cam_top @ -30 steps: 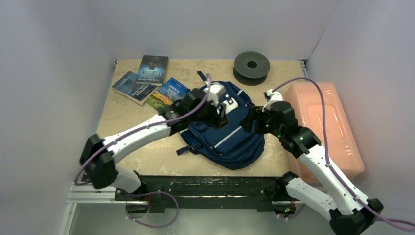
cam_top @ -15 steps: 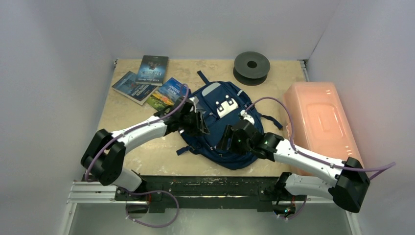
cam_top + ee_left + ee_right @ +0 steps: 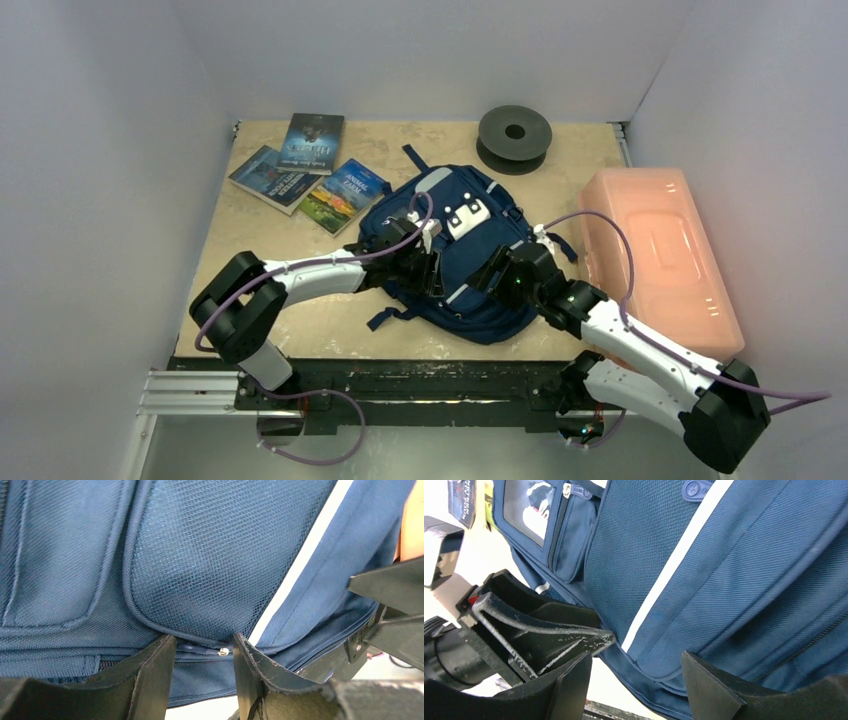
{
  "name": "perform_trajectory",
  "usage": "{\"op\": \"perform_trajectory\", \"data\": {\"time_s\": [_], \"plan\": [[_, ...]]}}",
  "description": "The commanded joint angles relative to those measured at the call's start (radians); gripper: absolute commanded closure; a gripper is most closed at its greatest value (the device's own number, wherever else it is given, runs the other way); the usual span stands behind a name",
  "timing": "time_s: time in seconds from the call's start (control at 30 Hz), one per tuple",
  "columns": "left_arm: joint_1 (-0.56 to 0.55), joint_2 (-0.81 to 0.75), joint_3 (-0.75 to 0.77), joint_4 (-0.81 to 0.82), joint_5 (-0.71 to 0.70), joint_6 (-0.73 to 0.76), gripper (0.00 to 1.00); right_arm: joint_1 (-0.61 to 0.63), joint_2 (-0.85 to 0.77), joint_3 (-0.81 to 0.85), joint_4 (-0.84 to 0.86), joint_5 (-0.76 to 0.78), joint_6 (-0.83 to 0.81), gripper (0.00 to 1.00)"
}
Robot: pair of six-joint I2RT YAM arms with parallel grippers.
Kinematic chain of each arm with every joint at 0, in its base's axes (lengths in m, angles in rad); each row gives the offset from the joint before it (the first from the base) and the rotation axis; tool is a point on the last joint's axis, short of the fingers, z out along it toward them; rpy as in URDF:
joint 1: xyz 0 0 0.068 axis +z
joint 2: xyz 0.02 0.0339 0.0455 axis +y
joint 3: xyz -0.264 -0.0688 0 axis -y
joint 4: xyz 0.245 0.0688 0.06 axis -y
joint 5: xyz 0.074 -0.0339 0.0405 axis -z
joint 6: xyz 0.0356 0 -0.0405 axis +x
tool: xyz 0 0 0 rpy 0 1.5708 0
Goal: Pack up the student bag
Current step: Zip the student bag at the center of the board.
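Note:
The student bag (image 3: 470, 300), navy with white trim, lies flat in the middle of the table. My left gripper (image 3: 428, 272) rests on its left-centre. In the left wrist view its fingers (image 3: 159, 665) press against the bag (image 3: 210, 565) with a blue zipper pull (image 3: 200, 648) lying in the gap of the left gripper (image 3: 204, 650), which is open partway. My right gripper (image 3: 492, 272) sits just right of it, over the bag's front panel. The right gripper (image 3: 636, 680) is open wide, straddling a seam at the bag's (image 3: 734, 575) lower edge, and the left gripper's black finger (image 3: 544, 630) is close beside it.
Three books (image 3: 315, 140) (image 3: 270, 178) (image 3: 343, 192) lie at the back left. A black spool (image 3: 514, 135) sits at the back, and a pink translucent box (image 3: 660, 250) stands along the right side. White walls enclose the table.
My left gripper slid from the bag's top pocket down to its near-left part and its jaws narrowed. My right gripper swung down over the lower front panel, then a little right.

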Motion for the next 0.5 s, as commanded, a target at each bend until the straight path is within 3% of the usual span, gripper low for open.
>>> {"op": "perform_trajectory", "data": {"time_s": [0.0,0.17,0.47], "plan": [[-0.015,0.022,-0.004,0.057,0.085,0.154,0.55,-0.011,0.035,-0.022,0.104,-0.056,0.019,0.31],[-0.016,0.023,-0.031,0.148,0.236,0.168,0.57,-0.019,0.077,-0.043,0.197,-0.082,0.036,0.48],[-0.046,0.001,-0.069,0.176,0.349,0.201,0.66,-0.019,0.102,-0.027,0.228,-0.102,0.044,0.81]]}}
